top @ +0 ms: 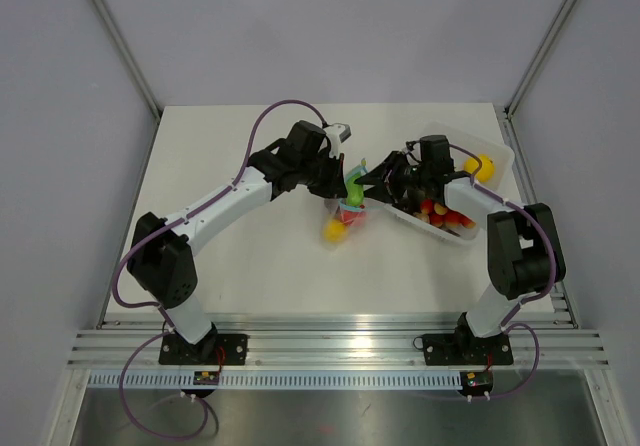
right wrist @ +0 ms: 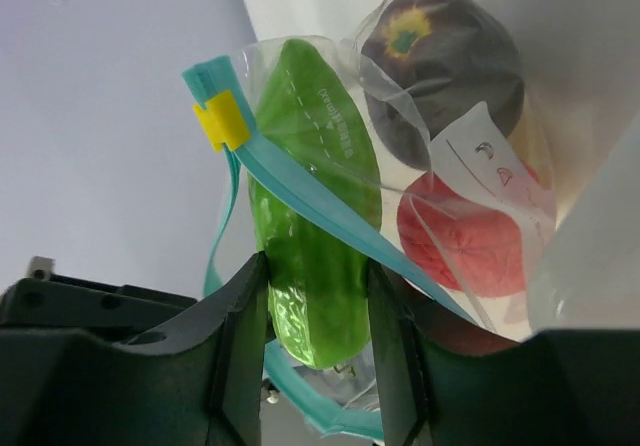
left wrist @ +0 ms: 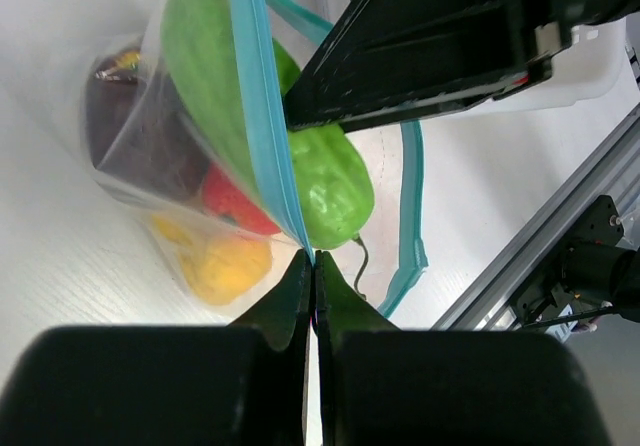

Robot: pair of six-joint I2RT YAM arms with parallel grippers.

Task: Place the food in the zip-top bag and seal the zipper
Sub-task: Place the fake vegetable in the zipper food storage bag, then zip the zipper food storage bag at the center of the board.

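The clear zip-top bag hangs between my two grippers over the table's middle. It holds a dark maroon piece, a red piece and a yellow piece. My left gripper is shut on the blue-teal zipper at the bag's mouth. My right gripper is shut on a green pepper, which sits halfway into the open mouth. A yellow slider sits on the zipper strip.
A rigid clear tub lies at the right, under my right arm, with several red and yellow toy pieces in it. A yellow piece sits at its far end. Metal rails run along the near edge.
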